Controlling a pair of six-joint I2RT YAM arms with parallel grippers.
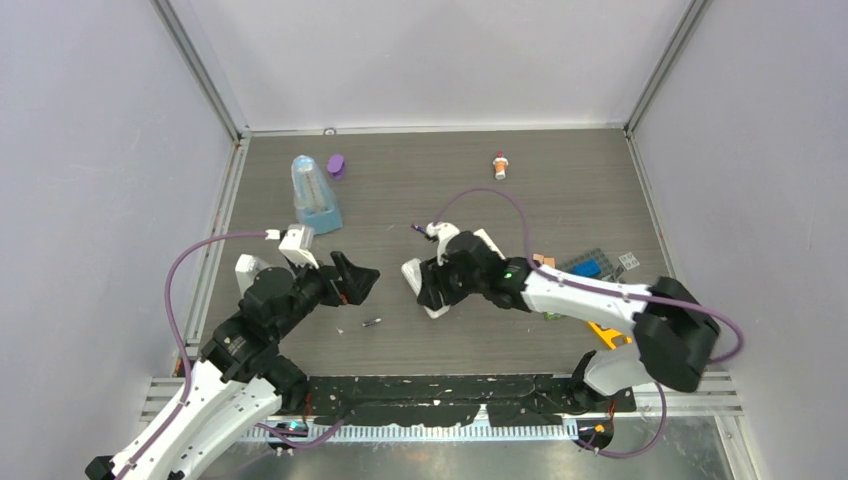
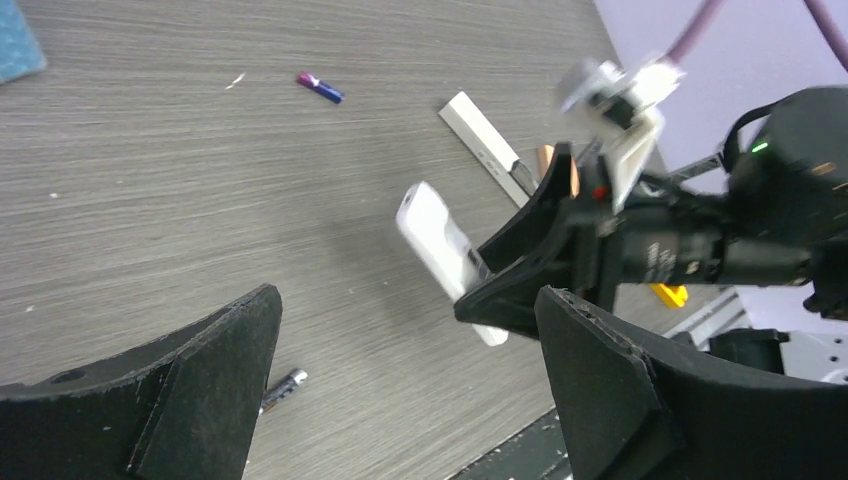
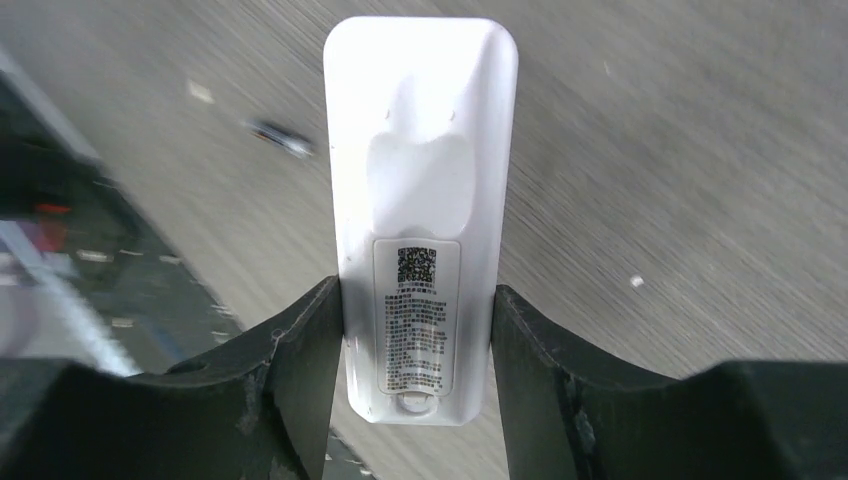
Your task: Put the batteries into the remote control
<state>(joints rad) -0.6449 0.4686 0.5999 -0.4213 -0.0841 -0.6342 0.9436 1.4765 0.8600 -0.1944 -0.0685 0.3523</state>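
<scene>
Firmly in right hand, remote control lengthwise along the fingers; left hand wide

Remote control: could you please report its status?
Right gripper shut on remote control, label side showing. Left gripper open, empty. Dark battery on table, unobstructed.

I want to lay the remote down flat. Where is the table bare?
Bare: the far strip between the purple cap and the little bottle, and the far right corner beyond that bottle. Crowded: the right side around the blue brick and the yellow piece.
</scene>
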